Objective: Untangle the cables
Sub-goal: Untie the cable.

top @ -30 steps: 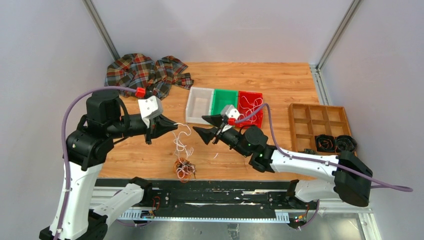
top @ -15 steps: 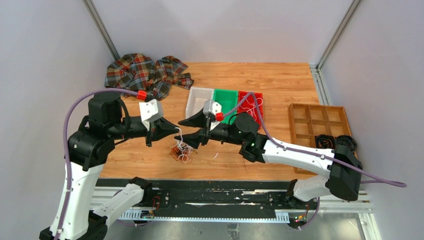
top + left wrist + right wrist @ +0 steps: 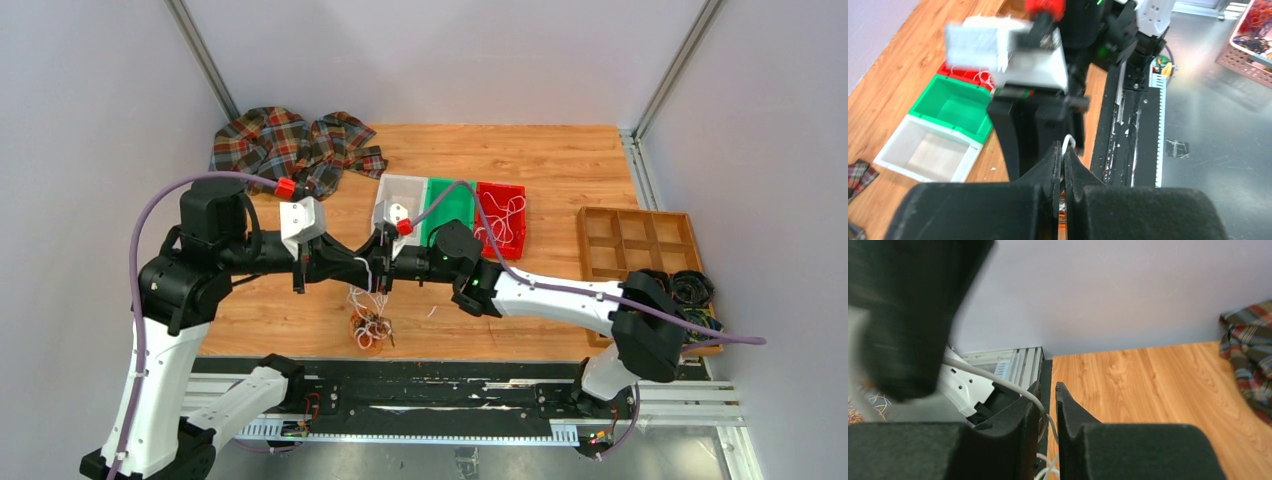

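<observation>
The cables (image 3: 370, 328) form a small tangle of white, orange-brown and black wires on the wooden table near its front edge. White strands (image 3: 360, 298) rise from the tangle to my left gripper (image 3: 366, 270), which is shut on a white cable (image 3: 1068, 142). Its tips (image 3: 1064, 152) show the loop pinched between them. My right gripper (image 3: 384, 262) has come nose to nose with the left one. In the right wrist view its jaws (image 3: 1048, 387) stand a narrow gap apart, with a white cable (image 3: 998, 382) curving down through that gap.
White bin (image 3: 400, 212), green bin (image 3: 450, 200) and red bin (image 3: 500, 215) stand behind the grippers, the red one holding white wires. A wooden divided tray (image 3: 630, 245) with dark coils (image 3: 690, 287) sits at the right. A plaid cloth (image 3: 290, 145) lies at the back left.
My right arm has swung left until its gripper meets the left one, and its jaws have narrowed from wide open around a white cable. The left gripper has hardly moved.
</observation>
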Controlling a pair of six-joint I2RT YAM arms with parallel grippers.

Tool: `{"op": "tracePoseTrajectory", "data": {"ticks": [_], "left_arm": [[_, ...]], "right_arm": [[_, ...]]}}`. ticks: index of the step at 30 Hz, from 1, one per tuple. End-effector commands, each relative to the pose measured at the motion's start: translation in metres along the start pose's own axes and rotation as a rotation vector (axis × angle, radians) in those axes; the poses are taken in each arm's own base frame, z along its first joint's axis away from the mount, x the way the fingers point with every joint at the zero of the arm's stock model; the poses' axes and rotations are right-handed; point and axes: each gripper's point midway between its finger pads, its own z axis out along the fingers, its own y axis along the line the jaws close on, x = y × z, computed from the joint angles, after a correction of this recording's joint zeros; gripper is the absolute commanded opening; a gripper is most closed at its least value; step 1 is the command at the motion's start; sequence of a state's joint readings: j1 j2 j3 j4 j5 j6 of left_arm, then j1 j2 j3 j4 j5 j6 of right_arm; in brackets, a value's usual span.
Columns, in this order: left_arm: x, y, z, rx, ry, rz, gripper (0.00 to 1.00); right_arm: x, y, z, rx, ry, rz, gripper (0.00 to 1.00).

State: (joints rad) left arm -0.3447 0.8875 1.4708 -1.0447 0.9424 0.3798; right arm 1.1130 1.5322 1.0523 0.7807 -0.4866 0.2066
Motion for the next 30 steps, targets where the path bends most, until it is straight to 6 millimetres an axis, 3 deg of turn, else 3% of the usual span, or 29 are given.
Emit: {"op": "tracePoseTrajectory", "data": {"ticks": [1,11,16,26,30], "left_arm": [[-0.026,-0.028,-0.007,0.118,-0.088,0.046,0.00],[-0.056,-0.035,-0.019,0.094,-0.134,0.098,0.00],[-0.076,-0.040,-0.030,0.069,-0.168,0.152,0.00],[-0.114,-0.025,-0.040,-0.016,-0.202,0.253,0.00],[-0.139,-0.019,-0.046,-0.061,-0.241,0.301,0.00]], "right_arm": [[0.016,-0.016,0.003,0.035,-0.003,0.056,0.15],[0.091,-0.069,-0.022,0.268,0.073,0.151,0.05],[0.135,-0.087,-0.029,0.358,0.168,0.238,0.06],[0.188,-0.100,-0.051,0.452,0.210,0.273,0.07],[0.201,-0.101,-0.056,0.473,0.222,0.282,0.08]]}}
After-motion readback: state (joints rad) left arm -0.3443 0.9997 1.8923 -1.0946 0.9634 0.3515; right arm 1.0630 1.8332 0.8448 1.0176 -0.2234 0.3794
